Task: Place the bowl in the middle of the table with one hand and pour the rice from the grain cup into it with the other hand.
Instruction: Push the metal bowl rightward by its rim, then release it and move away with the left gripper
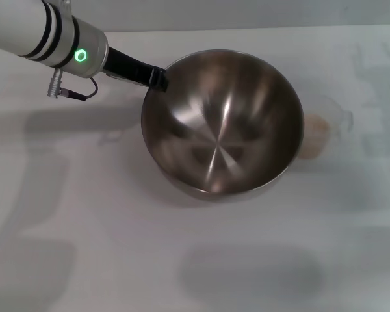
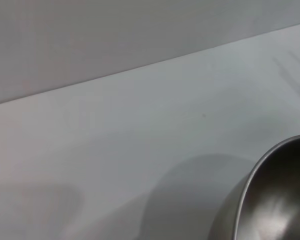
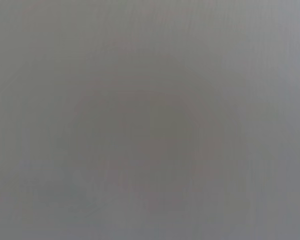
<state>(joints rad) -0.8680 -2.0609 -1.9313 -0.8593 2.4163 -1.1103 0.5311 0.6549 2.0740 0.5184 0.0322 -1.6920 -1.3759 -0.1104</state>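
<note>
Now the left gripper (image 1: 157, 79) pinches the bowl (image 1: 222, 123) by its rim, placing it mid-table (image 1: 84, 247); next, I judge, the cup (image 1: 325, 130) of rice (image 1: 314, 133) needs the unseen right gripper.

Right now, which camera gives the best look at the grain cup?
The head view: the grain cup stands on the table just right of the bowl, rice inside, partly hidden by the rim. The left wrist view shows only the bowl's edge; the right wrist view shows nothing recognisable.
</note>
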